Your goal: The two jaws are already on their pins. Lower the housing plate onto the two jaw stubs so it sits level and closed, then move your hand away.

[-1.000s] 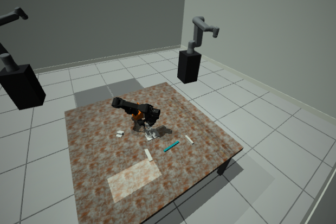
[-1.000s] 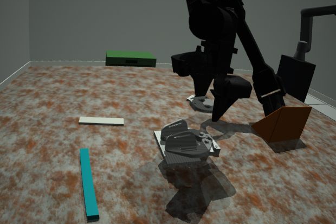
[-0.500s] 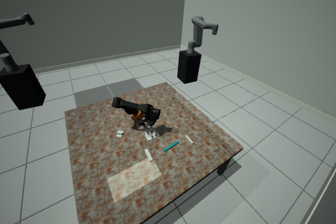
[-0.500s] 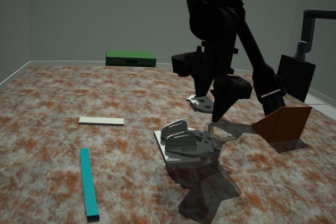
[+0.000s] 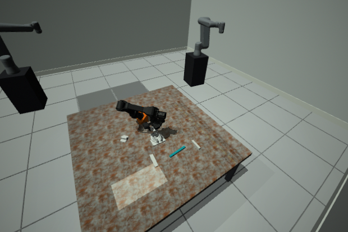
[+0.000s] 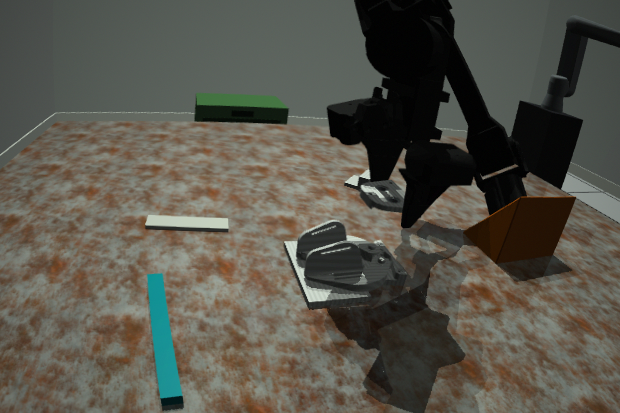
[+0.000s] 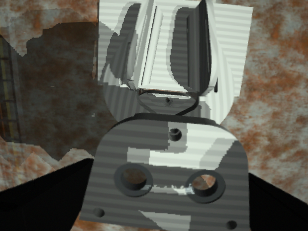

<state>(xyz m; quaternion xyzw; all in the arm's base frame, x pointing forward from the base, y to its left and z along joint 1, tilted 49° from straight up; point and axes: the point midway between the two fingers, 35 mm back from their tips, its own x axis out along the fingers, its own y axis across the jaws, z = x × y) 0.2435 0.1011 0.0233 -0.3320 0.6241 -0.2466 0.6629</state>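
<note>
My gripper (image 6: 394, 201) (image 7: 167, 174) is shut on the grey housing plate (image 6: 379, 200) (image 7: 112, 149), a rounded plate with two round holes. It is held above the table, and in the wrist view its rounded edge overlaps the near end of the assembly. The two upright jaws stand side by side on a square ribbed base (image 5: 154, 142) (image 6: 313, 300) (image 7: 242, 36): the near jaw (image 6: 333, 262) and the far jaw (image 6: 330, 231). Pins or stubs show beside the jaws in the exterior view; part of that end is hidden in the wrist view. The plate is apart from the assembly.
A teal bar (image 5: 177, 151) (image 6: 163, 337) and two cream bars (image 5: 196, 144) (image 5: 153, 160) lie beyond the base. Small white pieces (image 5: 124, 138) (image 6: 352, 181) lie to one side. An orange wedge (image 6: 536, 230) stands by the arm. A pale rectangle (image 5: 137, 186) marks the table.
</note>
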